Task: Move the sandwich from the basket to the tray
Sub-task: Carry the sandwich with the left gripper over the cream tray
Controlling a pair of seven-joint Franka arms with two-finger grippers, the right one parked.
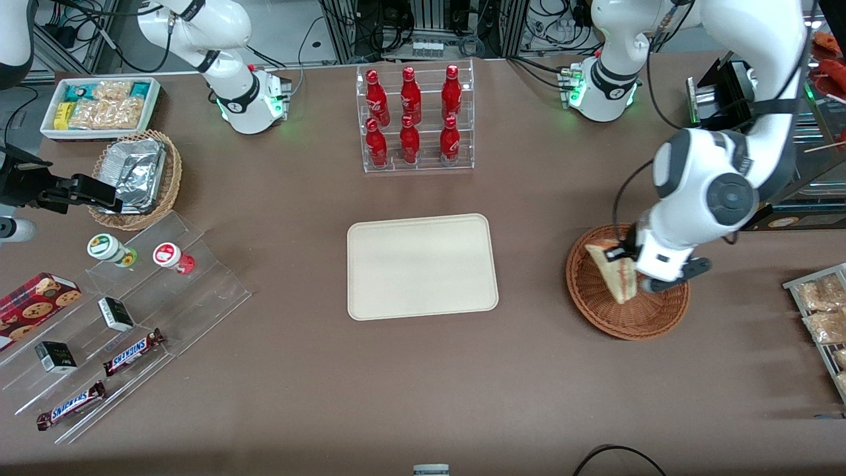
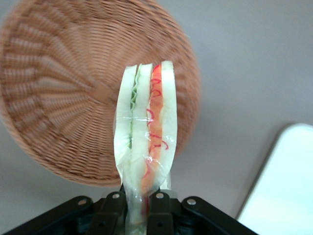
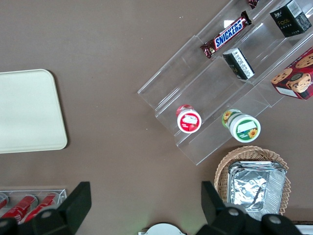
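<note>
Gripper (image 2: pixel 138 205) clamped on sandwich (image 2: pixel 145 132) at its narrow wrapped end, wedge hanging clear above basket (image 2: pixel 58 98). Judged step: carry toward tray (image 1: pixel 422 266); keep height over wicker rim, keep squeeze steady, wrap looks slippery. Tray bare, toward table middle. Bottle rack (image 1: pixel 415 119) farther from front camera than tray, off likely path. Packets (image 1: pixel 823 304) near basket, untouched.
</note>
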